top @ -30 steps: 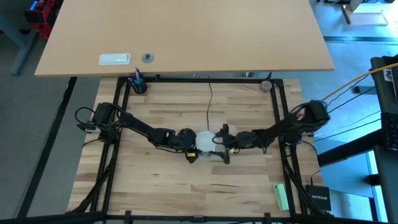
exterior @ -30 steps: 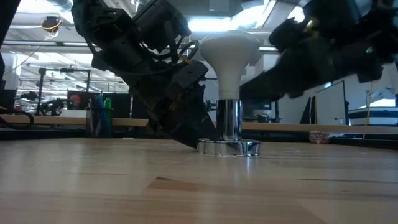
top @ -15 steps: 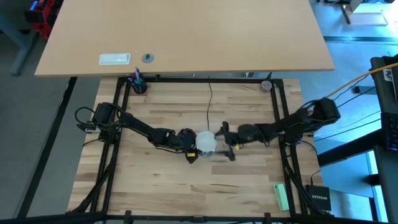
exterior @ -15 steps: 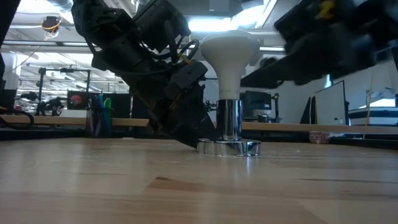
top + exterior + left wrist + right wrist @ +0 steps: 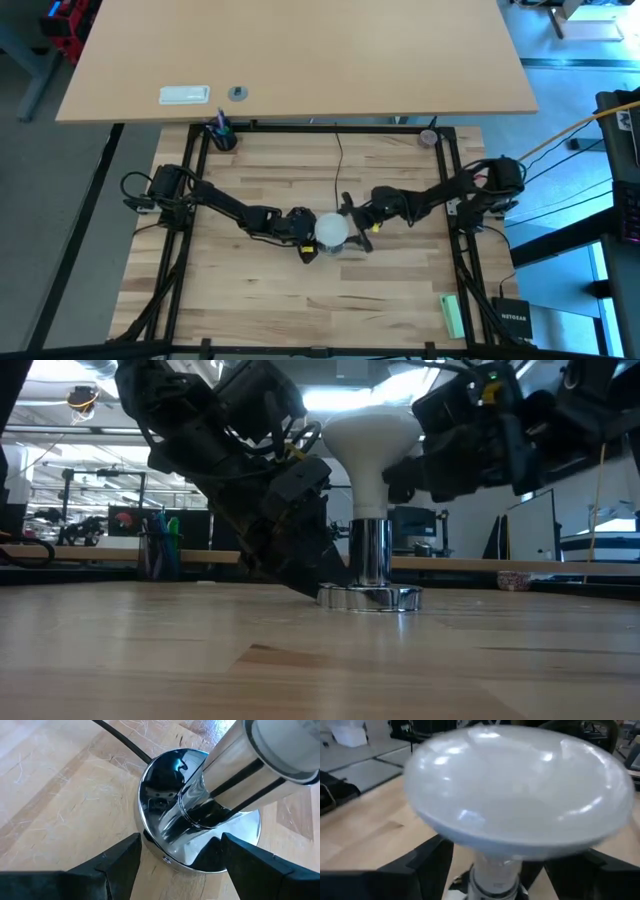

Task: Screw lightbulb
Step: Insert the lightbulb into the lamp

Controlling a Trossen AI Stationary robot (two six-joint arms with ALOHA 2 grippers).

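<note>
Two arms met at the middle of the wooden table (image 5: 250, 300) in the high view: left gripper (image 5: 305, 237) low beside the lightbulb (image 5: 331, 229), right gripper (image 5: 357, 219) at the bulb's other side; a thin black cord (image 5: 337, 165) ran toward the far edge.

Low view: lightbulb (image 5: 370, 445) upright in the silver socket (image 5: 369, 570), dome uppermost; left gripper (image 5: 305, 550) down at the socket's base, right gripper (image 5: 415, 455) level with the dome.

Left wrist view: dark fingers (image 5: 120, 865) spread either side of the socket's round base (image 5: 200, 845); contact could not be told.

Right wrist view: fingers (image 5: 427, 860) wide apart, astride the bulb's neck beneath the dome (image 5: 517, 787), not clamped.
</note>
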